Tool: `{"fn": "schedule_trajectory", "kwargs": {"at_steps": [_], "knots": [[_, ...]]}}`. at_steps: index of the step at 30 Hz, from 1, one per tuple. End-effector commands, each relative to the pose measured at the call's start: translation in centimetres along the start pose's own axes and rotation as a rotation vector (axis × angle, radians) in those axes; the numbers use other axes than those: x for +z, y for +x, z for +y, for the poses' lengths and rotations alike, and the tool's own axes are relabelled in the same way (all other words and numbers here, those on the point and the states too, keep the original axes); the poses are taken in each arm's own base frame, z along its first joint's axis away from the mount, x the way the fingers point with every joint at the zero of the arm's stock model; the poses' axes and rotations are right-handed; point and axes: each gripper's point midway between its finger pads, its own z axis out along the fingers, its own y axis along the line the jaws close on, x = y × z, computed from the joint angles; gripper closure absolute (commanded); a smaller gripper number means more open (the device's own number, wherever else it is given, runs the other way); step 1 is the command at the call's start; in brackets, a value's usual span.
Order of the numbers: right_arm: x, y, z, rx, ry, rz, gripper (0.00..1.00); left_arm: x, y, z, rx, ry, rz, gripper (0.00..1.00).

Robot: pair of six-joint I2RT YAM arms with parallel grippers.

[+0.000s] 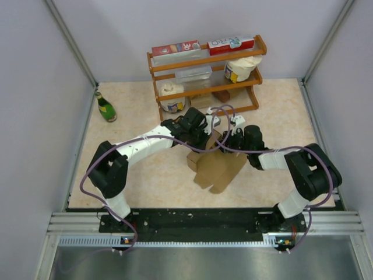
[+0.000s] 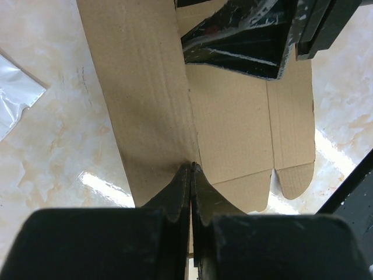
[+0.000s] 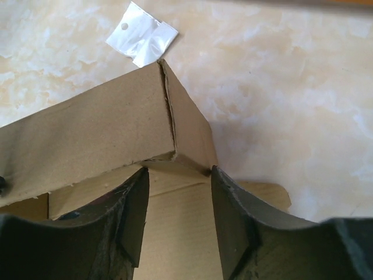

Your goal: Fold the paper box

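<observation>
Item, nearest the lens: your left gripper (image 2: 191, 175), fingers clenched flat together. Their tips pinch the paper box (image 2: 233, 134) at the edge of a raised wall (image 2: 134, 87), just where a crease meets the flat sheet. Item: the right gripper (image 3: 178, 210), jaws apart and gripping nothing. It straddles the near corner of the stood-up part, where an end tab (image 3: 189, 131) is bent round at a right angle. One finger looks to touch the foot of that corner, though the wrist view does not settle it. Location of the box: middle of the table (image 1: 145, 181), between both grippers and just in front of the wooden rack (image 1: 204, 61). Part of it is stood up; the rest lies flat, its rounded flaps spread toward the arm bases. Sundries: a small clear plastic bag (image 3: 141, 34) on the table beyond the corner, apart from the box, and a green bottle (image 1: 106, 107) well off to the left. Handling note, offered as judgement: the step in hand is squaring up that corner. Hold the left pinch firm so the wall cannot drop back. Bring the right jaws onto the tab low down, close to its crease, and press along the scored line, not across it. The ragged edge at the corner suggests the board will crumple if forced. Mind that the flat part does not slide on the smooth tabletop.
</observation>
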Motion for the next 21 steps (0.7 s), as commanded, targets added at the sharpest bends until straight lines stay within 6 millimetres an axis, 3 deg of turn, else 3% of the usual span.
{"fn": "schedule_trajectory", "kwargs": {"at_steps": [1, 7, 14, 21], "knots": [[0.8, -2.1, 1.6, -0.024, -0.083, -0.104, 0.5, 0.0, -0.7, 0.3, 0.012, -0.007, -0.002, 1.0], [1.8, -1.8, 1.6, -0.032, -0.105, -0.112, 0.45, 0.0, -0.5, 0.6, 0.008, -0.015, 0.006, 1.0], [2.6, -1.4, 2.2, -0.048, -0.166, -0.117, 0.45, -0.3, -0.4, 1.1, 0.001, -0.034, 0.009, 1.0], [2.4, -1.7, 2.1, -0.049, -0.156, -0.128, 0.45, -2.6, -3.3, 1.9, -0.01, -0.058, -0.1, 1.0]]}}
